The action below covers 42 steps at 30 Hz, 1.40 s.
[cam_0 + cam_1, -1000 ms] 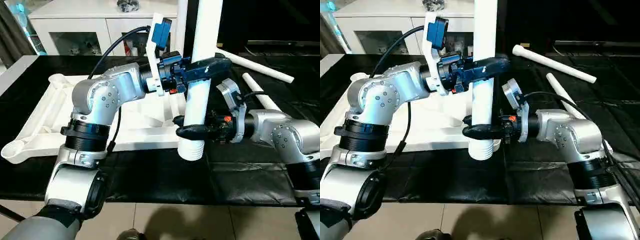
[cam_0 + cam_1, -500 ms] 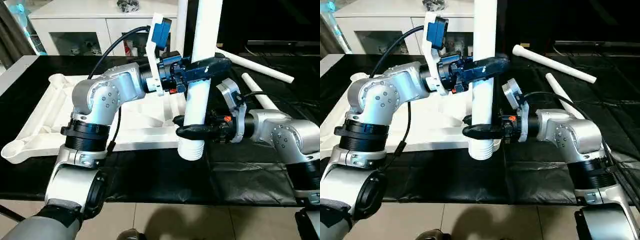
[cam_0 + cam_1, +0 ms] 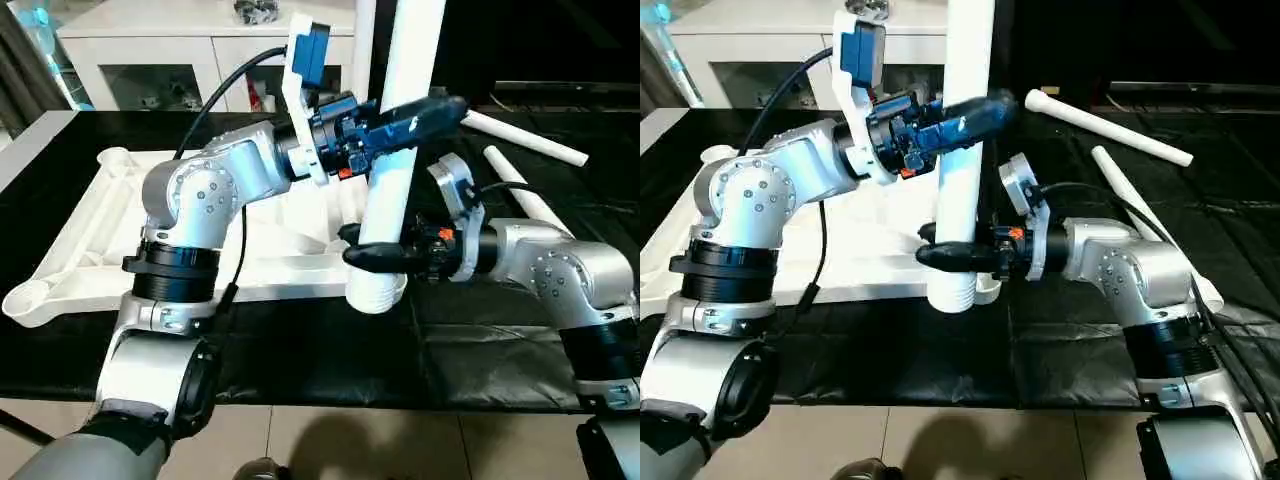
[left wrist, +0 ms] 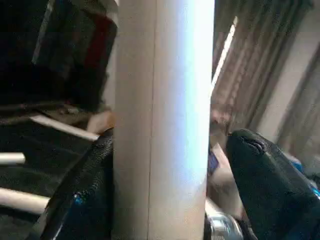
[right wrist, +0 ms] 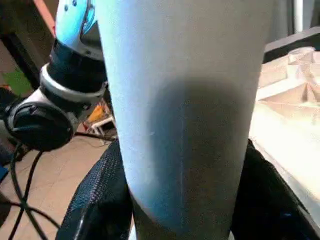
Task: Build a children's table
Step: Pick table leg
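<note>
Right fingers (image 5: 100,200) clamp leg (image 3: 395,170); left fingers (image 4: 265,180) stand apart.

Both silver forearms are reaching in toward the middle, elbows bent. The left gripper (image 3: 408,118) sits higher up, fingers (image 4: 267,182) pointing across to the right, and there's a visible gap on one side, so it looks open. The right gripper (image 3: 372,255) is lower, wrist turned so its fingers (image 5: 102,200) point left, clamped on both sides of what it's holding, I think.
</note>
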Available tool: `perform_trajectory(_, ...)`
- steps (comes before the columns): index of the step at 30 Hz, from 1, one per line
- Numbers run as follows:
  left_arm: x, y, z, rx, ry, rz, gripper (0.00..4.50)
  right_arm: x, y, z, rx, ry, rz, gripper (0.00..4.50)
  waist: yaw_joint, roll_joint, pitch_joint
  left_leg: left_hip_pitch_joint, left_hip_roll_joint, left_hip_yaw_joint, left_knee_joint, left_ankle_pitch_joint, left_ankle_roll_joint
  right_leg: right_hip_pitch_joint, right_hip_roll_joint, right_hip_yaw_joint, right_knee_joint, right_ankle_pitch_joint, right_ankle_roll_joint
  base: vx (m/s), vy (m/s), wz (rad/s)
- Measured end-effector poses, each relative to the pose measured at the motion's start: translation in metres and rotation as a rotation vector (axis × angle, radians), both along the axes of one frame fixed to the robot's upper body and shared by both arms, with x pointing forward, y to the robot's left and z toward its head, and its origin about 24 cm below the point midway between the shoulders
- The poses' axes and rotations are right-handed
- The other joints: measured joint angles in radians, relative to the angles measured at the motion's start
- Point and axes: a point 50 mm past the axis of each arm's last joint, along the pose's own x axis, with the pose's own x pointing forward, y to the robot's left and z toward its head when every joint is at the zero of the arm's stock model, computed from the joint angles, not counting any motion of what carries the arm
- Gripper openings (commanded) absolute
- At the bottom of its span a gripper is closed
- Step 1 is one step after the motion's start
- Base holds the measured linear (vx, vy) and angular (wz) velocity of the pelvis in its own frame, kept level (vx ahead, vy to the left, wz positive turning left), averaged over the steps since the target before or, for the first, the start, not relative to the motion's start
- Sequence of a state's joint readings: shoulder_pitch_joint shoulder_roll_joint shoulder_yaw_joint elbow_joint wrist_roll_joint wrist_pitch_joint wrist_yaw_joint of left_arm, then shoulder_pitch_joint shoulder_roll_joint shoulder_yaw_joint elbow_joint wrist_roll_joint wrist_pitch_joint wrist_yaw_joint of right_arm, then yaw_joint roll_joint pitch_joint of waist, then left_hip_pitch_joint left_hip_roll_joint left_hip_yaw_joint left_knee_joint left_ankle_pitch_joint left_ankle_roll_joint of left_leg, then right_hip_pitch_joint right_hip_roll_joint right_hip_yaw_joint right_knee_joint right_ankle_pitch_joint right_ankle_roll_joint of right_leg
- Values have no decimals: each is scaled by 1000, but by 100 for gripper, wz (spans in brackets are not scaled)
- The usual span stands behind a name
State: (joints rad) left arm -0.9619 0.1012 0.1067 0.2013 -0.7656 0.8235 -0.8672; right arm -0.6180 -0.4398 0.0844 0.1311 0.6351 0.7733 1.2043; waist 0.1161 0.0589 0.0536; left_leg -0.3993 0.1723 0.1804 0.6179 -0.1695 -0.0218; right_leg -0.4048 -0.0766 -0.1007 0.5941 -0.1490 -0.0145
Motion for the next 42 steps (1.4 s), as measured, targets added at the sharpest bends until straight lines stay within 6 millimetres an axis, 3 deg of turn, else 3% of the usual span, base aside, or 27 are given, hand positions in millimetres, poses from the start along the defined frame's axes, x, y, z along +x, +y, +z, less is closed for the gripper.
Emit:
perform_trajectory(6,12,0,30,-136,-14,119,340,3,-2,0,10,7,-43,198,0,0,0,0,0,0,0,0,0,0,0,0,0,0,0,0,0,0)
perform_trajectory(12,23,8,33,-245,72,192,340,6,-4,-2,26,25,-92,197,-1,0,0,0,0,-1,0,0,0,0,0,0,0,0,0,0,0,0)
perform_trajectory(18,27,29,48,-418,85,245,340,11,-4,-1,56,10,-170,197,0,0,0,-1,0,-1,0,0,0,0,0,-1,0,0,0,0,0,0)
perform_trajectory(20,30,40,48,-399,78,296,340,13,-5,-2,69,-7,-219,197,-1,0,0,0,0,-1,0,0,0,0,0,-1,0,0,0,0,0,0)
perform_trajectory(24,40,62,21,-226,59,478,340,17,-8,-9,35,-55,-352,196,-5,1,0,0,0,-1,0,0,0,0,0,-1,0,0,0,0,0,0)
perform_trajectory(29,46,65,-26,120,3,602,340,22,-2,-7,-16,-163,-485,196,-5,1,0,-1,0,-2,0,0,0,0,0,0,-1,-1,1,0,0,0)
perform_trajectory(33,41,74,-58,363,-125,592,340,22,-2,-18,-72,-211,-606,196,-10,1,0,-1,0,-2,-2,0,-1,-1,0,0,-1,-1,2,0,0,0)
perform_trajectory(37,33,75,-83,487,-178,522,340,20,-1,-30,-113,-235,-695,196,-16,1,0,-1,0,-2,-3,0,-1,-1,0,0,0,-1,2,0,0,0)
perform_trajectory(39,37,70,-83,451,-129,550,340,17,-1,-36,-135,-234,-706,196,-17,1,0,-1,-1,-2,-3,0,-2,-1,0,0,0,-1,1,0,0,0)
perform_trajectory(42,42,62,-66,413,-153,580,340,13,3,-41,-150,-241,-694,196,-25,1,0,0,-1,-2,-3,0,-2,-1,0,0,0,-1,1,0,0,0)
